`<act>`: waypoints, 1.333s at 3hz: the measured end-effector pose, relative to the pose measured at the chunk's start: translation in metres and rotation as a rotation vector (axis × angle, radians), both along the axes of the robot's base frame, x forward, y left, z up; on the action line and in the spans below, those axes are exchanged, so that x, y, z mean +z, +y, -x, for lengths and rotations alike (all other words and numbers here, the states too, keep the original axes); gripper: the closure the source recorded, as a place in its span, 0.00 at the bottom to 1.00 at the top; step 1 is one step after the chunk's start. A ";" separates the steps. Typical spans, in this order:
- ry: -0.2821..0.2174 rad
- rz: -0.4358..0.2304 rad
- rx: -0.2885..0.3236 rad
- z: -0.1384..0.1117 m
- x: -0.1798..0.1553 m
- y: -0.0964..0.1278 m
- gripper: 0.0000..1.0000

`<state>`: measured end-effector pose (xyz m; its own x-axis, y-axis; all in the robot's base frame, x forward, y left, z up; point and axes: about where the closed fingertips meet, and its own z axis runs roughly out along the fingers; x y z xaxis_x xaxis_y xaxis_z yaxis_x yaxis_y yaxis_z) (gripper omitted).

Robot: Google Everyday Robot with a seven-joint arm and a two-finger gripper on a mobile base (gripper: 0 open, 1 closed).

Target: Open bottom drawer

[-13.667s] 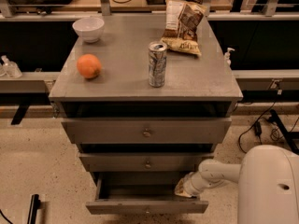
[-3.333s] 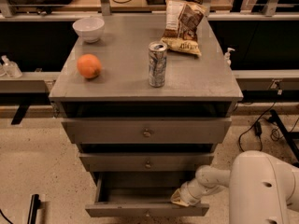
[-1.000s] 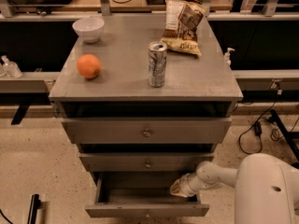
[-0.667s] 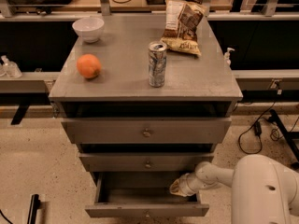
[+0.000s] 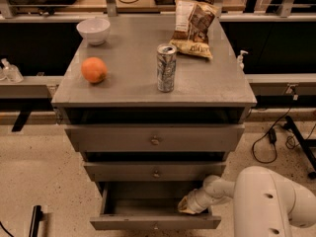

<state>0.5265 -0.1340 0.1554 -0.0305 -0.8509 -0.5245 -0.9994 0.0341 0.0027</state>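
The bottom drawer stands pulled out from the grey cabinet, and I look down into its dark, empty inside. Its narrow grey front with a small round knob faces me at the lower edge of the camera view. My gripper reaches from the white arm on the right into the drawer's right end, just behind the front panel.
Above are the middle drawer and the wide top drawer, both pushed in. On the cabinet top stand an orange, a white bowl, a drink can and a chip bag. Cables lie on the floor at right.
Over the last second the gripper has held nearly the same spot at the drawer's right end. Compared with the oldest frames it sits a little further left inside the drawer.
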 end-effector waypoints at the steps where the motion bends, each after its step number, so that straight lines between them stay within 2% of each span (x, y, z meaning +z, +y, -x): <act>1: 0.069 -0.004 0.055 0.019 -0.001 0.003 1.00; 4: 0.095 -0.018 0.061 0.034 0.006 0.001 1.00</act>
<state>0.4929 -0.1334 0.1614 -0.0291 -0.8429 -0.5373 -0.9948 -0.0280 0.0977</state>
